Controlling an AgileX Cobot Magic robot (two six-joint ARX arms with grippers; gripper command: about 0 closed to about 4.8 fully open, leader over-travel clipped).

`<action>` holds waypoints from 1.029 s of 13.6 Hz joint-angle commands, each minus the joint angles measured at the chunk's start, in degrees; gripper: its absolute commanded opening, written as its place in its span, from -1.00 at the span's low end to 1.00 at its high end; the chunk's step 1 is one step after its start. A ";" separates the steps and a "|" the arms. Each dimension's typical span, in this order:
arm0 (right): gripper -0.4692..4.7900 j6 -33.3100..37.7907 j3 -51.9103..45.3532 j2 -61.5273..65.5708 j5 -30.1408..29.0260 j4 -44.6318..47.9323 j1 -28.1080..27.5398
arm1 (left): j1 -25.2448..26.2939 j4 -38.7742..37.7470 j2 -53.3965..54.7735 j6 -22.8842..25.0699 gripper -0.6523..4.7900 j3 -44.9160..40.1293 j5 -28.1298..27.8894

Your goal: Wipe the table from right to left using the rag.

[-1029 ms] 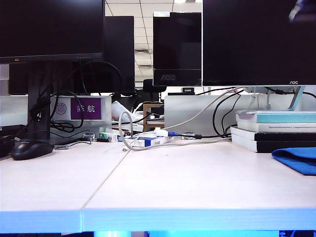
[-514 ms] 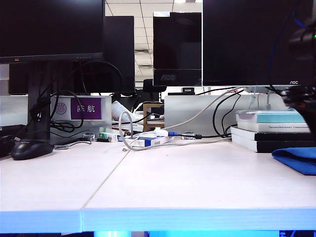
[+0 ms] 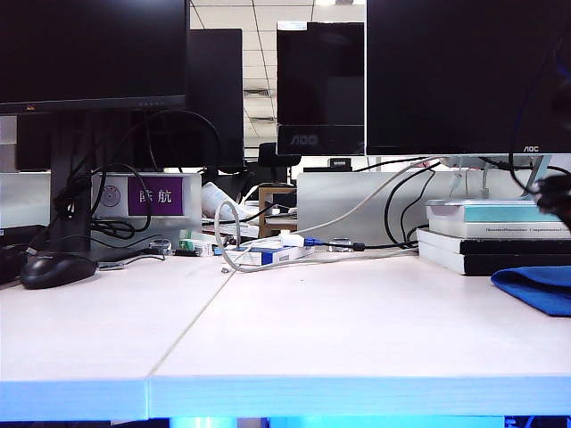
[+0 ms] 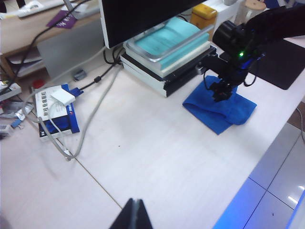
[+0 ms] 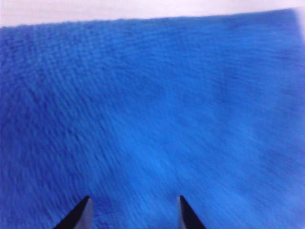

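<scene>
My desk [image 3: 357,330] is a wide white top made of two panels with a thin seam running between them. The blue rag [image 4: 220,109] lies flat on it near the right end, just in front of a stack of books [image 4: 167,52] whose top cover is pale teal. In the exterior view only a corner of the rag [image 3: 538,287] shows at the right edge. My right pincer [image 4: 222,91] hangs directly over the rag, pointing down at it; from the left wrist view I cannot tell whether its tips touch the cloth. In my right wrist view the fuzzy blue cloth [image 5: 152,119] fills almost everything, and the two dark fingertips [image 5: 78,217] of my right pincer [image 5: 133,212] stand apart with cloth showing between them, so this pincer is open and grips nothing. My left pincer [image 4: 135,214] is held above the bare desk, well apart from the rag, and its two dark tips are pressed together, closed on nothing. Farther along the desk lie a grey cable [image 4: 90,114] looped over a small blue and white box [image 4: 52,112], and a black mouse [image 3: 55,268] near the left end. Dark monitors [image 3: 464,76] stand along the back.
</scene>
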 commanded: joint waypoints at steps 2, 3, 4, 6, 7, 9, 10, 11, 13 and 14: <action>0.04 -0.24 0.17 4.37 -0.90 0.17 0.11 | -0.11 0.74 0.00 0.15 -0.78 0.15 0.22; -0.20 -0.22 0.17 4.35 -0.90 -0.07 0.11 | -0.11 0.74 0.00 0.15 -0.78 0.15 0.20; -0.60 -0.22 0.17 4.35 -0.90 -0.72 0.13 | -0.09 0.74 0.00 0.15 -0.78 0.15 0.20; -0.83 -0.20 0.13 4.35 -0.42 -3.54 0.11 | -0.11 0.74 0.02 0.15 -0.78 0.15 0.20; -0.83 -0.22 0.07 4.35 3.61 -4.92 -0.11 | -0.11 0.74 0.02 0.15 -0.78 0.15 0.20; -0.83 -3.23 0.02 4.35 4.59 -6.58 -1.07 | -0.11 0.74 0.02 0.15 -0.78 0.15 0.22; -0.83 -3.23 0.02 4.35 4.72 -7.65 -1.77 | -0.11 0.72 0.02 0.13 -0.78 0.15 0.22; -0.83 -3.23 0.02 4.35 4.66 -8.37 -2.23 | -0.11 0.72 0.02 0.13 -0.78 0.15 0.22; -0.83 -3.15 0.02 4.33 4.63 -11.28 -2.84 | -0.11 0.72 0.02 0.15 -0.78 0.15 0.22; -0.83 -2.67 0.02 4.35 4.31 -11.78 -2.80 | -0.11 0.72 0.02 0.15 -0.78 0.15 0.22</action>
